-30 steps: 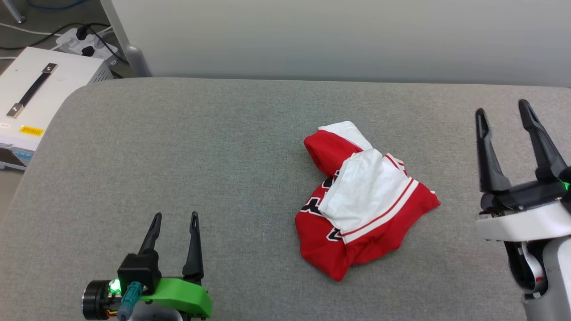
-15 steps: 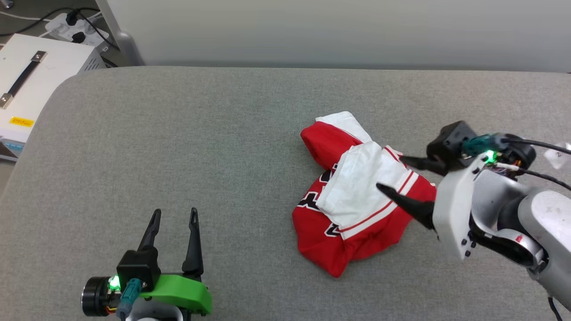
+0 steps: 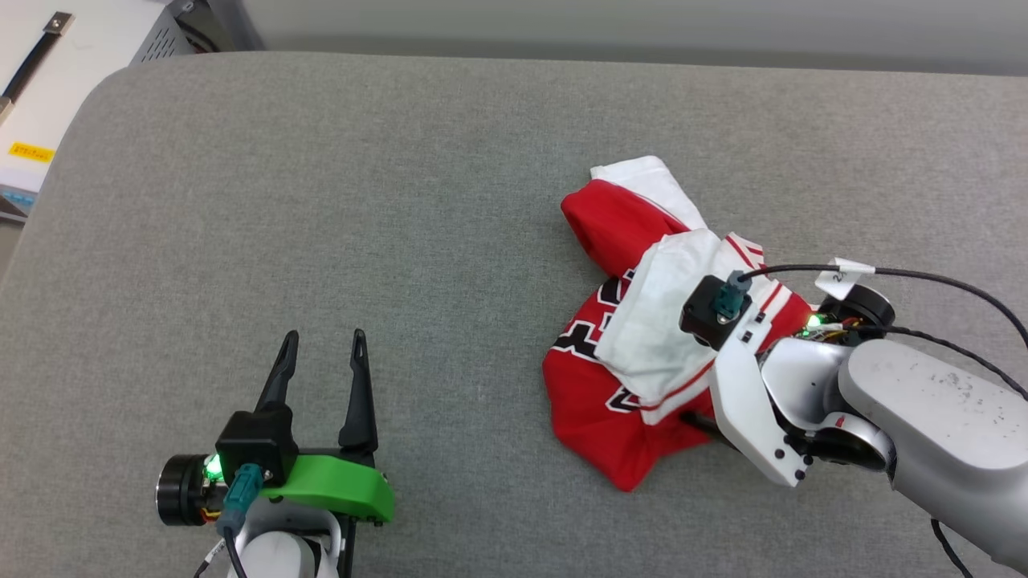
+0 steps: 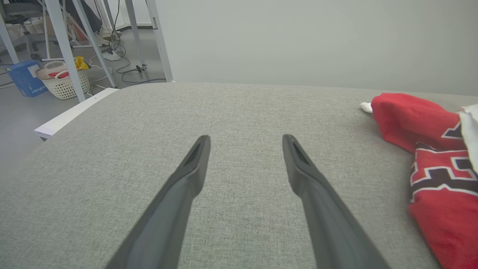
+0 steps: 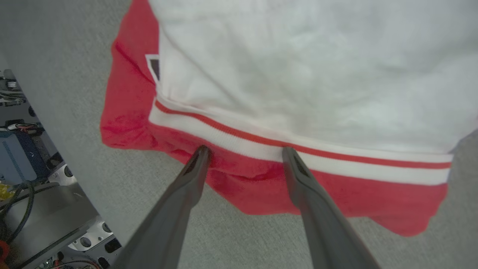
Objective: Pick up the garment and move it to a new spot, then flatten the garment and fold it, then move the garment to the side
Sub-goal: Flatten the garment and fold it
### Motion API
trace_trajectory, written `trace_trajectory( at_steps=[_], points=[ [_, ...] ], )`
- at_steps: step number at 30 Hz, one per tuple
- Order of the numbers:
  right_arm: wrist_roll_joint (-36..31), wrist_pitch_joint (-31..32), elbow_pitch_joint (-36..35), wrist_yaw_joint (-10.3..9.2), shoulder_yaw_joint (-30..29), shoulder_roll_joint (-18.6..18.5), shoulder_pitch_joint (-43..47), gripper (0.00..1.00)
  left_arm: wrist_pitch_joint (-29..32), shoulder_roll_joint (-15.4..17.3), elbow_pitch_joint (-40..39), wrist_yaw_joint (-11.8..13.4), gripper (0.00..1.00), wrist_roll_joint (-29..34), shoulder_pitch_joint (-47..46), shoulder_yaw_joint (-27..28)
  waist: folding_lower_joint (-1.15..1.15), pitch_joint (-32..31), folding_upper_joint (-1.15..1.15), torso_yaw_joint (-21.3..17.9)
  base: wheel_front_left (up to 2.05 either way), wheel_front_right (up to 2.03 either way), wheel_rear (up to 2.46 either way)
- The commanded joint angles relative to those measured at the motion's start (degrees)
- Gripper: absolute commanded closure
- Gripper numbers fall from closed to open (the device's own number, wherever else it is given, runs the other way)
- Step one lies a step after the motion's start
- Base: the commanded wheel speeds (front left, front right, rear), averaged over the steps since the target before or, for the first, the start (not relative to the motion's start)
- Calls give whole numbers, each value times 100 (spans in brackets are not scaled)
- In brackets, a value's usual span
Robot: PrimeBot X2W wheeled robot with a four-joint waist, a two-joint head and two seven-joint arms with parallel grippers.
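**Right gripper open wide at the edge of the garment, nothing held yet.**

The garment lies crumpled right of centre in the head view, on the grey pad, with a white sleeve folded over the red body. It looks light, soft and limp, so it will probably sag and drag when lifted. I judge the best hold is the layered red edge under the striped trim, where the two fingertips now stand. The left gripper, lower left, is also open and empty.
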Motion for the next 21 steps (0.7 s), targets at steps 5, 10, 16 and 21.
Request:
trace_trajectory(
  at_steps=[5, 10, 16, 21],
  points=[
    [60, -305, 877, -4, 450, 152, 30, 0, -33, -26, -5, 81, 0, -67, -165, -43, 0, 257, 0, 159, 0, 0, 0],
    [129, -937, 1109, -4, 637, 240, 134, 77, -33, -27, 56, 127, 0, -79, -134, -10, 0, 153, 0, 116, 0, 0, 0],
    [-57, -2394, 974, -4, 572, 36, -5, 100, -33, -27, 107, 122, 0, -79, -66, -16, 0, -140, 0, 17, 0, 0, 0],
    [-231, -3228, 692, -4, 100, -318, 112, 100, -33, -27, 109, 139, 0, -79, 93, 25, 0, -387, 0, -115, 0, 0, 0]
  ],
)
